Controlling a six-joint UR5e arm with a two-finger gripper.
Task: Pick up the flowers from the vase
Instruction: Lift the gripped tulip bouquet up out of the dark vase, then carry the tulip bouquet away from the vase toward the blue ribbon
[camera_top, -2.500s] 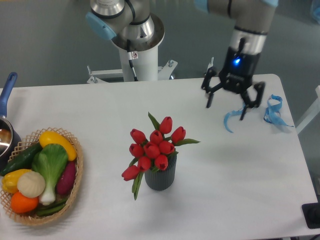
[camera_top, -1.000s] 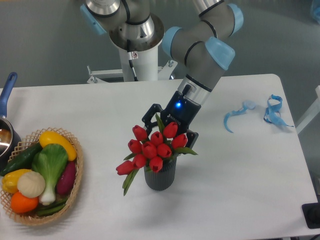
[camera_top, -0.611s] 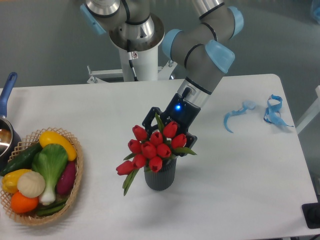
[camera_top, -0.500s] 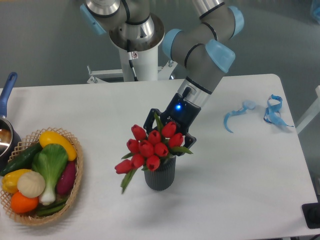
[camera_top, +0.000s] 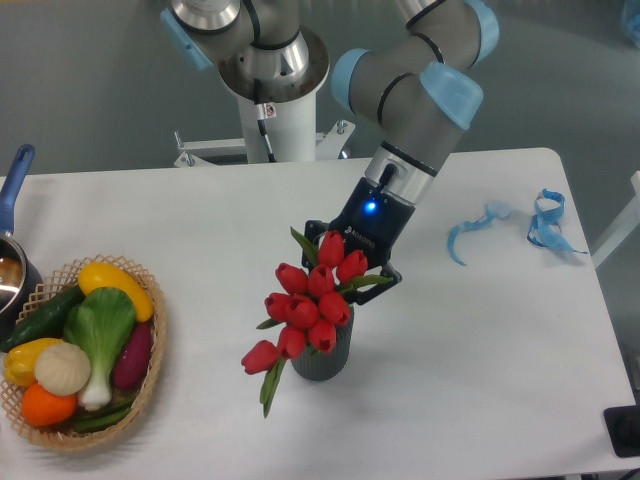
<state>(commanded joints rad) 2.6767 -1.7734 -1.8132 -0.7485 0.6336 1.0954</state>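
The flowers (camera_top: 308, 306), a bunch of red tulip buds with green leaves, stand in the dark ribbed vase (camera_top: 325, 360) near the middle of the white table. My gripper (camera_top: 347, 258) reaches down from the upper right and is closed around the back top of the bunch. Its fingers are mostly hidden behind the buds. The bunch leans to the lower left, and one bud hangs out over the vase's left side. The stems are hidden inside the vase.
A wicker basket (camera_top: 155, 345) of vegetables sits at the left front. A pot with a blue handle (camera_top: 12, 185) is at the left edge. Curly blue ribbons (camera_top: 545, 222) lie at the right back. The robot's base (camera_top: 275, 100) stands behind the table.
My gripper came from over the ribbons to the bunch and closed on it. In the last half second it rose slightly up and right, and the bunch shifted with it.
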